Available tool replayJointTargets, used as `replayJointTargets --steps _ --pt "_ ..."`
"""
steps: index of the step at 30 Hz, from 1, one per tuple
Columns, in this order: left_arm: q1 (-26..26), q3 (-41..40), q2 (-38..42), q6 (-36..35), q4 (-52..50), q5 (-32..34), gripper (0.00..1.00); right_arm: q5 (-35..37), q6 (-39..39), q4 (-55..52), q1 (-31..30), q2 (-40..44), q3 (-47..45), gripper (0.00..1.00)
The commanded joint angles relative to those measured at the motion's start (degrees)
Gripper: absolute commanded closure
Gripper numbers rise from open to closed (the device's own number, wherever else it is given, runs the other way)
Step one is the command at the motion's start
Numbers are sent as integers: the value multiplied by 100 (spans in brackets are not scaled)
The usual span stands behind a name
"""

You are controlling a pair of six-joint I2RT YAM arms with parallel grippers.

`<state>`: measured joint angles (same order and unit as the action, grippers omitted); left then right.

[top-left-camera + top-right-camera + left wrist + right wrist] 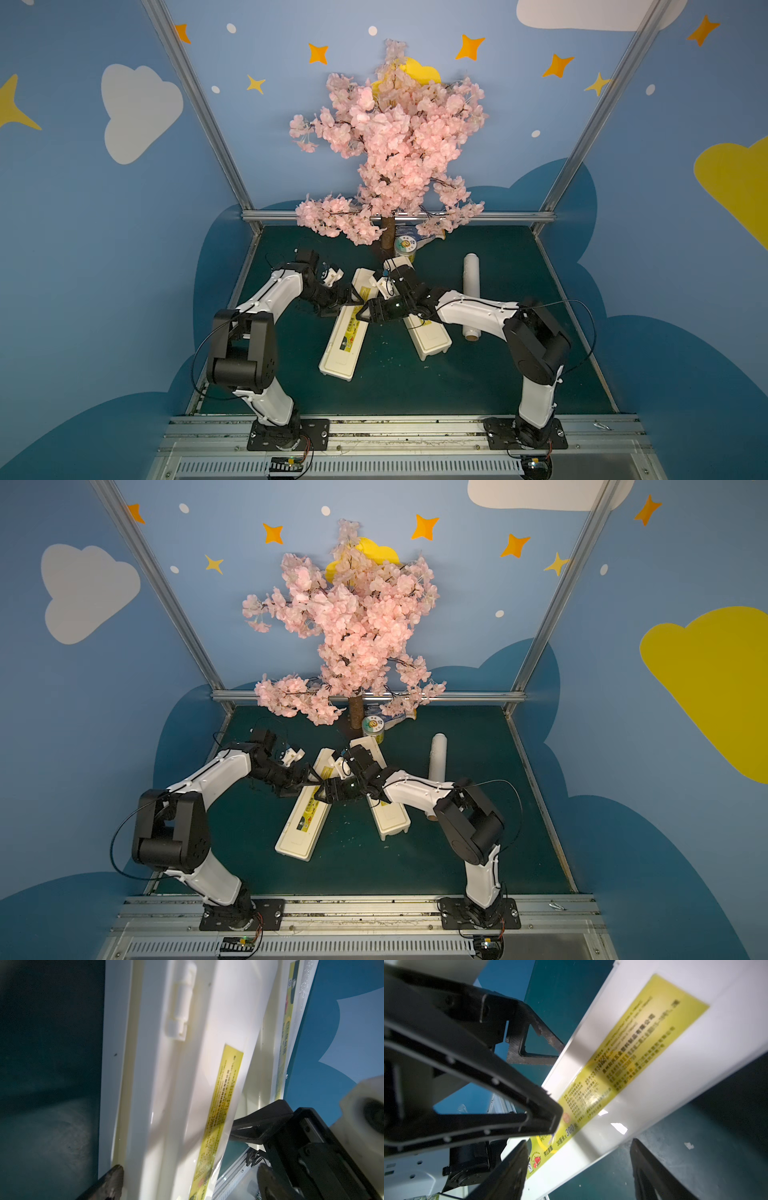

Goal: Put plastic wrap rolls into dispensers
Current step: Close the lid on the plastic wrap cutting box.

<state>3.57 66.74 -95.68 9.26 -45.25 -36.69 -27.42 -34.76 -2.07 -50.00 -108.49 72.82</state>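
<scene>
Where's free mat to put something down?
Free: front strip between the rail and the near ends of the left dispenser and right dispenser; right strip between the plastic wrap roll and mat edge. Crowded: centre, where left gripper and right gripper meet; back, around can and tree.

A small round green-and-white can (404,247) is set beside a pink flower tree (395,137) on a dark green table (498,374).

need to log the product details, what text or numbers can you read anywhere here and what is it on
"30厘米 x 300米": on the yellow label of the dispenser lid, right wrist view.
"有限公司": end of that label's largest line.
Rest of that label: blurred, unreadable.
Green-and-white can top: too small to read.
</scene>
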Motion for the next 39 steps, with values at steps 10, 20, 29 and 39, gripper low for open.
replayJointTargets --steps 10,20,29,39 --pt "-297 -357 -514 117 522 -644 1 -277 -802 365 366 -752 441 22" --pt "-301 -1376 -283 1055 1608 -1195 9 -959 -768 92 574 -1648 1598 28" --pt "-109 -2407 60 2605 3335 -1623 9 -1653 -580 -131 782 -2245 2611 30" --pt "156 -2366 1203 2639 2635 -438 3 -1890 -233 -715 779 -2313 2882 31"
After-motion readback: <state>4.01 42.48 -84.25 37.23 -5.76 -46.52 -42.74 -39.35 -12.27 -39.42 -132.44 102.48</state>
